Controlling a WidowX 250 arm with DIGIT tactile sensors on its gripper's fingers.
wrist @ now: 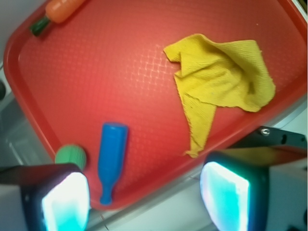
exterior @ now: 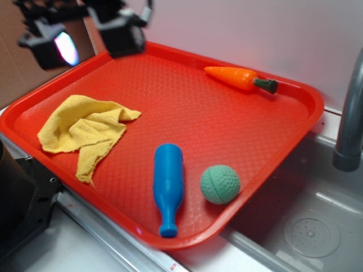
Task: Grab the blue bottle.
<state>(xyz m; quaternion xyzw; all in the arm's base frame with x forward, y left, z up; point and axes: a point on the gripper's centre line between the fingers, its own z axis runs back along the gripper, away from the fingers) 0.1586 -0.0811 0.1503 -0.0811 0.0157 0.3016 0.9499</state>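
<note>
Blue bottle (exterior: 168, 186), a smooth solid-blue plastic toy with a cylindrical body narrowing to a flared mouth, lay on its side near the front edge of the red textured plastic tray (exterior: 187, 107), mouth pointing toward that edge, touched by nothing.

Exterior view, left to right: the black gripper (exterior: 85, 34) hung above the tray's far left corner, well apart from the bottle, its two fingers spread with a clear gap between them and nothing held. Below it, a crumpled yellow woven cloth (exterior: 85, 133) rested on the tray's left portion. The bottle came next, and just beside it, to the right, sat a green dimpled rubber ball (exterior: 220, 184), close but not visibly touching. An orange plastic carrot with a dark green stem (exterior: 241, 78) lay near the far right rim. A grey metal faucet pipe (exterior: 351, 119) stood at the right edge above a grey sink basin (exterior: 312, 226).

Wrist view: the ball (wrist: 71, 156) was partly hidden behind the left finger pad (wrist: 65, 202); the bottle (wrist: 111, 159), carrot (wrist: 60, 12) and cloth (wrist: 221, 82) were all visible on the tray (wrist: 120, 72).
</note>
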